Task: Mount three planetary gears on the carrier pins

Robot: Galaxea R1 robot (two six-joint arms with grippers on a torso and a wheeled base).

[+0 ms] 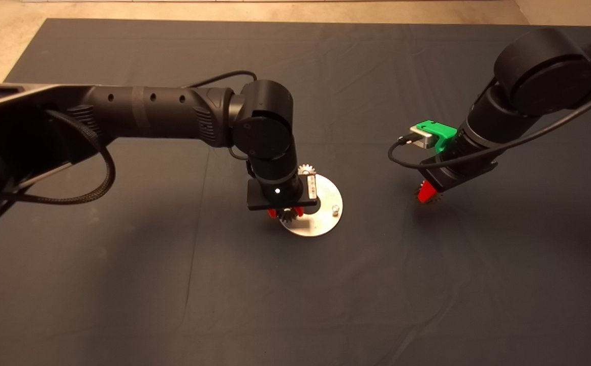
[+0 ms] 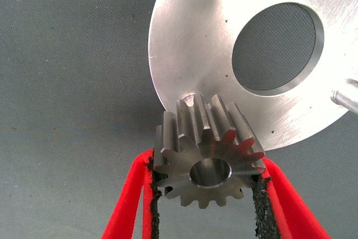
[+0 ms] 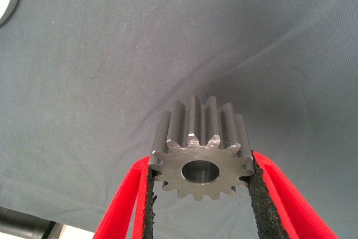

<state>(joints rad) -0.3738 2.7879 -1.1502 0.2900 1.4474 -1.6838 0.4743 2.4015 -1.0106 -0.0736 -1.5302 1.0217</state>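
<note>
A planetary gear is gripped in the left claw, its toothed flanks pinched between the two black pads, with its bore left clear. The carrier disc is taken as the landmark. In the left wrist view the gear is held over the disc's rim, and a pin is seen just beyond the gear's far edge, partly hidden by its teeth. The gear's bore axis appears to be tipped a little from the pin's upright axis, so the coming move is judged to turn on bringing the bore directly above that pin and squaring the two axes before lowering. Whether gear and disc are already touching cannot be told.

A second gear is seen at the far rim of the disc in the head view, apparently seated on its pin, though the seating is not clearly shown. A bare pin stands on the disc's right side, towards the right arm.

A third gear is clamped in the right claw, held well to the right of the disc above the tabletop. The left claw is judged nearer to the disc, so its placement is expected first.
</note>
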